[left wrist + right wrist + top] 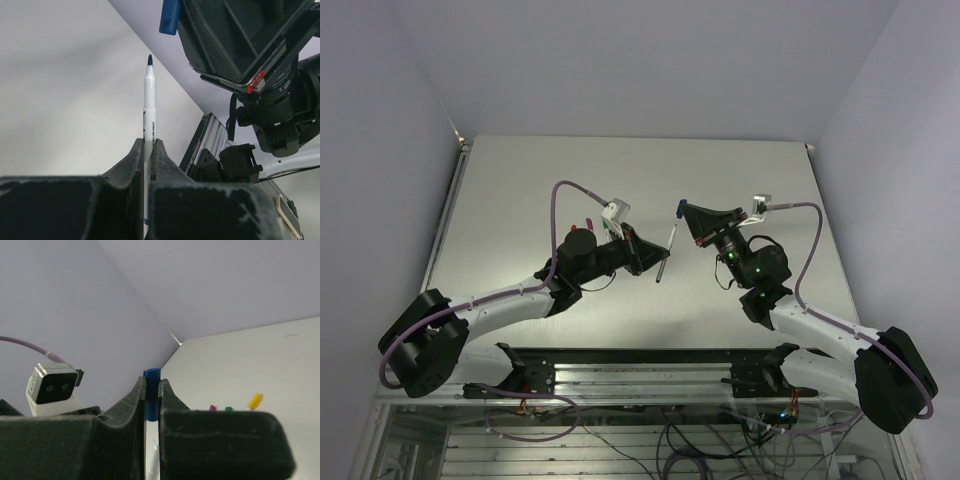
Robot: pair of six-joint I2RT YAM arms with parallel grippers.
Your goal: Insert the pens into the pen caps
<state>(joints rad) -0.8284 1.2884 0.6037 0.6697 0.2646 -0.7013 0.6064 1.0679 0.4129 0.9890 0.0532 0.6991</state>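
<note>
Little room between pen [149,100] and cap [170,17]

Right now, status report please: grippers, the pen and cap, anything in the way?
Left gripper shut on pen, tip uncapped. Right gripper shut on blue cap. Pen and cap apart, not yet joined. Nothing between them.

The pen [149,102] has a white-silver barrel with dark print and a dark blue tip; the blue cap [151,390] is plain bright blue. Lower right in the right wrist view: a yellow cap [255,400], green cap [228,409] and magenta cap [212,408], against the pale grey table [280,365]
</note>
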